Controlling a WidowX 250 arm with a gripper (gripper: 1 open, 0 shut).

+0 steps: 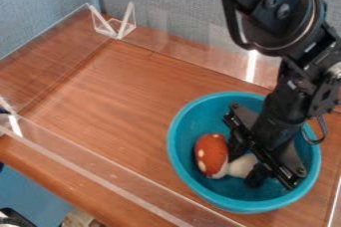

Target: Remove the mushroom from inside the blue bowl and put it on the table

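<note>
The mushroom (pixel 210 152) lies on its side inside the blue bowl (pixel 190 123), orange-brown cap to the left, cream stem to the right. The bowl sits at the front right of the wooden table (pixel 107 82). My black gripper (pixel 249 164) reaches down into the bowl from the right, and its fingers are shut on the mushroom's stem. The arm above hides the bowl's right inner side.
Clear acrylic walls run along the table's back edge (pixel 186 44) and front-left edge (pixel 80 149). A small clear triangular stand (pixel 114 20) is at the back left corner. Bare wood stretches left of the bowl.
</note>
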